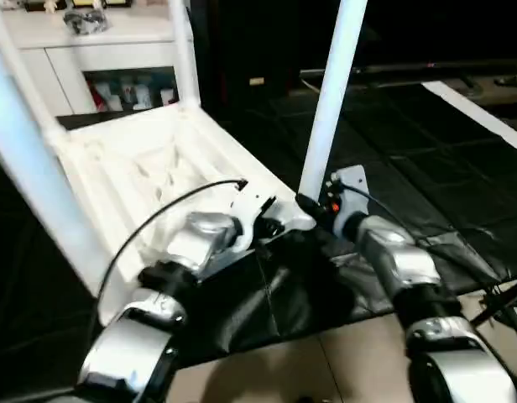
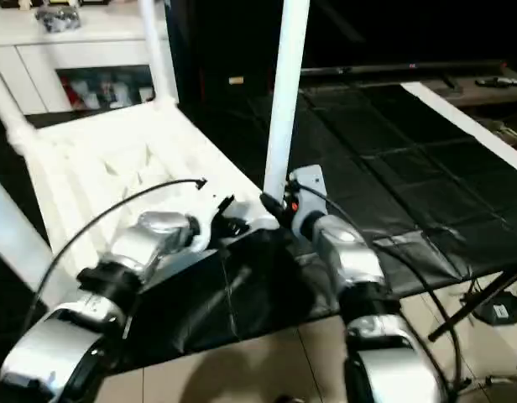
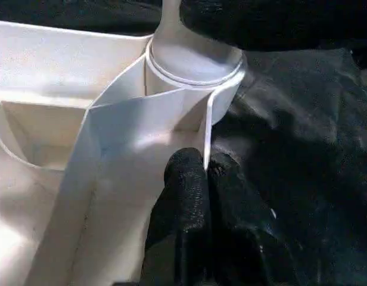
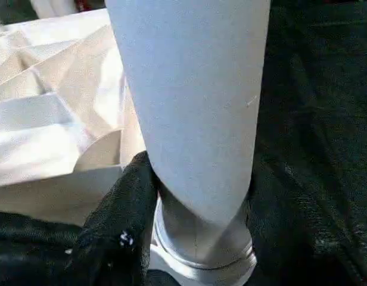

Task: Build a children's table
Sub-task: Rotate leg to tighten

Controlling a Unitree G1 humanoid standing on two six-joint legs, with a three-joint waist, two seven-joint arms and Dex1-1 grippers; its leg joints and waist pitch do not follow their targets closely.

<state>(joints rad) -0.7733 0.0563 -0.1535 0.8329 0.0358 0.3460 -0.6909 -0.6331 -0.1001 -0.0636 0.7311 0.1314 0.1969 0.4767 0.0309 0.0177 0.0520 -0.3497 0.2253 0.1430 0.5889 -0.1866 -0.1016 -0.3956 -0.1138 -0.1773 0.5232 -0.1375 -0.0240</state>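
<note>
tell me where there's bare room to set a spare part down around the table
Free: the dark mat right of the upright leg, up to the white strip, and the pale floor between the forearms. Crowded: the near corner of the tabletop, where the left end effector and the right end effector meet.

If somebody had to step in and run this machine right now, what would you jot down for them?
Left tool: shut, pinching the rim of the upside-down white plastic ribbed tabletop at its near corner.
Right tool: closed around the base of a long white tube leg, which stands in that corner's round socket.
Done: four legs are up, counting three more at the far and left corners.
Left: I cannot tell whether the held leg is fully seated. Check it, then turn the table upright.
</note>
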